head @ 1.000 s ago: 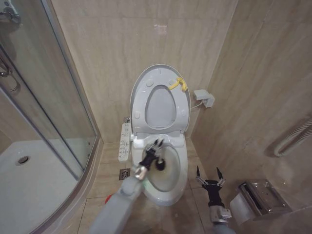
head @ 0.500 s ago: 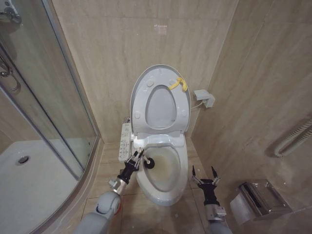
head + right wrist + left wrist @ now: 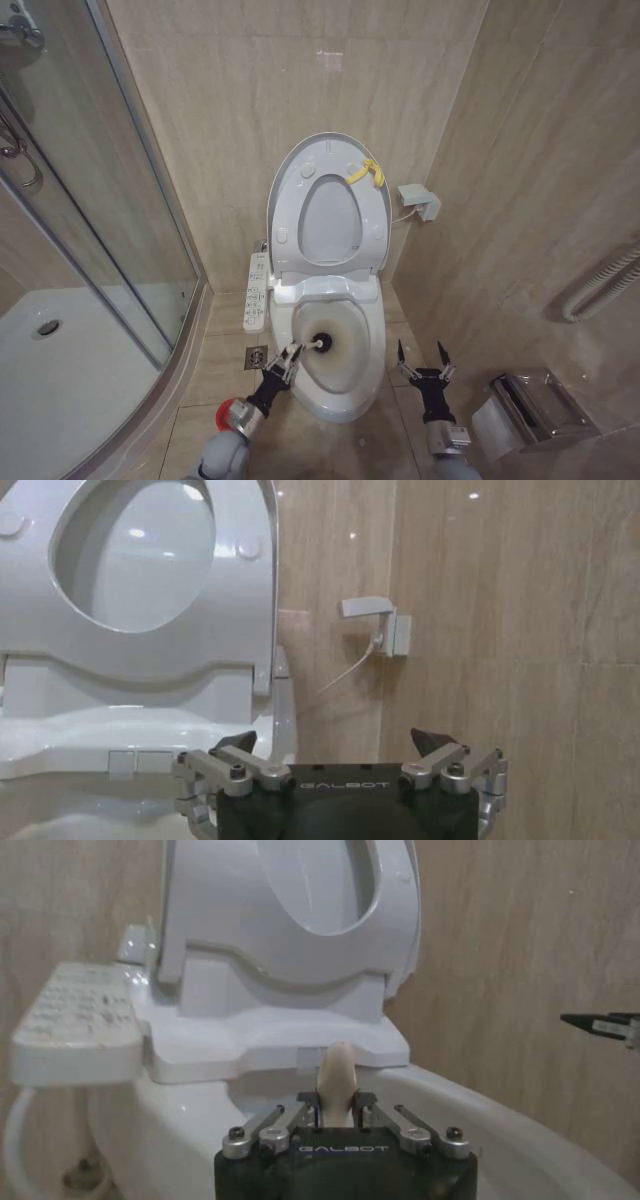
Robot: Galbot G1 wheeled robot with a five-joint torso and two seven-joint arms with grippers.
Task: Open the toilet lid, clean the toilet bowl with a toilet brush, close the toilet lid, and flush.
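Note:
The toilet lid (image 3: 328, 220) stands upright against the wall with the seat ring (image 3: 285, 215) raised in front of it and a yellow tie (image 3: 365, 172) at the rim. Below lies the stained toilet bowl (image 3: 350, 350). My left gripper (image 3: 285, 358) hovers at the bowl's near-left rim, shut on the toilet brush's white handle (image 3: 337, 1078). The dark brush head (image 3: 323, 346) sits inside the bowl. My right gripper (image 3: 420, 362) hangs open over the floor to the right of the bowl, holding nothing. Its spread fingers (image 3: 235, 746) face the wall right of the raised lid (image 3: 135, 555).
A glass shower screen (image 3: 110, 200) and white shower tray (image 3: 60, 370) close off the left. A control panel (image 3: 257, 292) juts from the toilet's left side above a floor drain (image 3: 256, 357). A red cup (image 3: 223, 409) peeks from behind my left arm. A paper holder (image 3: 530, 405) is at right.
My left arm drew back toward me, carrying the brush from the bowl's middle to its left rim and then back toward the middle. The right gripper barely moved.

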